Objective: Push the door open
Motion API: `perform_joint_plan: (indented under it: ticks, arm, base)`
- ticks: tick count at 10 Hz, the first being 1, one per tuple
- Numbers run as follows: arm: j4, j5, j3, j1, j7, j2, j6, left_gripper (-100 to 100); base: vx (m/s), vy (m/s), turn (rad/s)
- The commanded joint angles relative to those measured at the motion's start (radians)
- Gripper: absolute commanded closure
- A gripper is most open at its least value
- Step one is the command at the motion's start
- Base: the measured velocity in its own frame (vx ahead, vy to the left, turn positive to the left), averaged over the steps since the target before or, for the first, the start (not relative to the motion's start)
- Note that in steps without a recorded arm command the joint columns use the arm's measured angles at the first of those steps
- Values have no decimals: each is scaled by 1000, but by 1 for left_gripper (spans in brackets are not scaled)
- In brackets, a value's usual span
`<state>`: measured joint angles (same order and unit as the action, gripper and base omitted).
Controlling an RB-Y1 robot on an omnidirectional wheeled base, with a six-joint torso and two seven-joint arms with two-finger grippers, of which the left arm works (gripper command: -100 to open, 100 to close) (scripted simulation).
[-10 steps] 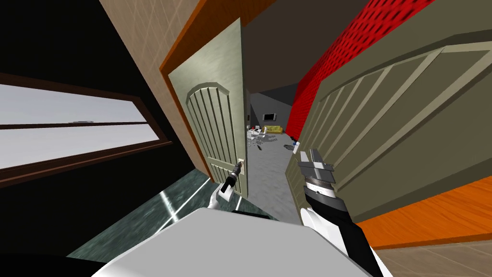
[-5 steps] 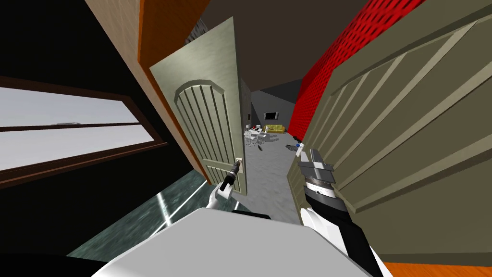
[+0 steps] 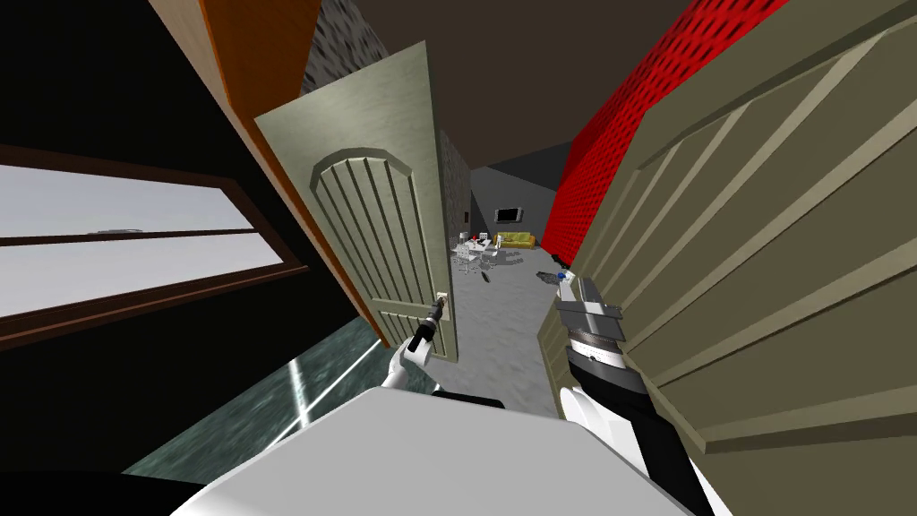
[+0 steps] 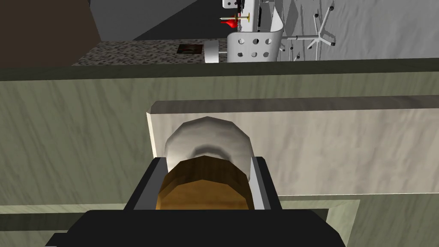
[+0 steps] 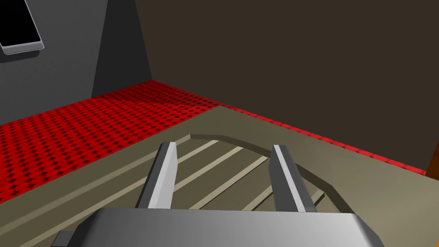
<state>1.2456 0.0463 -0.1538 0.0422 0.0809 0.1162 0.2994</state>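
Because the free edge lies farthest from the hinges and gives the best leverage, we hold the left door there. The left gripper has its jaws pinching the round knob, 1 blade on each side. The knob stands on a pale plate at the leaf's right edge.

That leaf is swung partly away from us, leaving a gap between the 2 leaves, through which grey floor runs to a far room. We judge the push only partly done. The rest calls for following the leaf's arc far and left, or the blades may slide off the knob.

The right gripper has its jaws spread and empty, just beside the ribbed panel of the right door. We cannot tell whether it touches. We take it as parked clear of the gap, since 1 arm does the work here.

As for containers, the far room shows a yellow sofa and white chairs. The small items around them are too small to tell what holds what.
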Motion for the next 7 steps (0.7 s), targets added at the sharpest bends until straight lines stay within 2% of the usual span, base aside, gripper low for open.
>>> perform_joint_plan:
  ticks: [1,2,7]
  arm:
    - [-8,3,28,9,-5,5,5,100]
    - [-16,4,48,14,-10,3,5,100]
    - [-34,9,97,27,-22,-3,5,100]
  base:
    - [73,-77,31]
    - [106,-105,86]
    - [107,-92,60]
